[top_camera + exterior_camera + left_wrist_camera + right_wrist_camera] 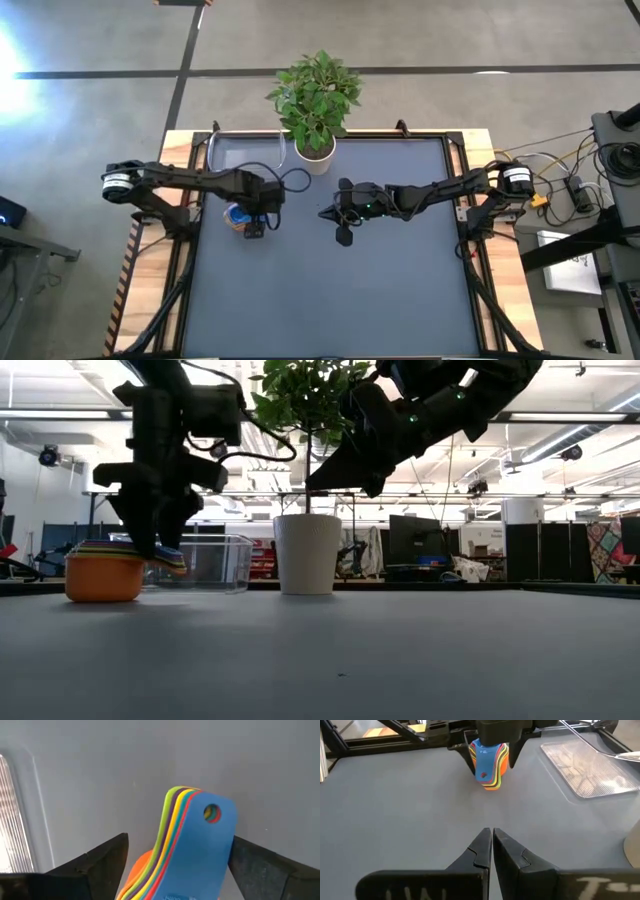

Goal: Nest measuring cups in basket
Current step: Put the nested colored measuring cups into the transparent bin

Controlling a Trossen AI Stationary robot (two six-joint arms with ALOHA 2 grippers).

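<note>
The measuring cups [236, 214] are nested in one stack that stands on the table, the orange cup [103, 576] outermost at the bottom. Their flat handles [192, 845] fan out, with the blue one on top. My left gripper [177, 840] is open and points down over the stack, one finger on either side of the handles. My right gripper [492, 834] is shut and empty. It hangs above the table's middle [340, 215], right of the stack. The clear basket [245, 155] stands at the far left, beside the plant pot. My left gripper's fingers come from above and stand on either side of the fanned handles. One finger [255, 865] lies right beside the blue handle's edge [227, 832], and I cannot tell whether it touches. The other finger [100, 860] is apart from the handles.
A plant in a white pot [315, 150] stands at the table's far edge, right of the basket. The grey mat [330, 290] stretches toward the near edge. Black frame rails run along the table's left and right sides.
</note>
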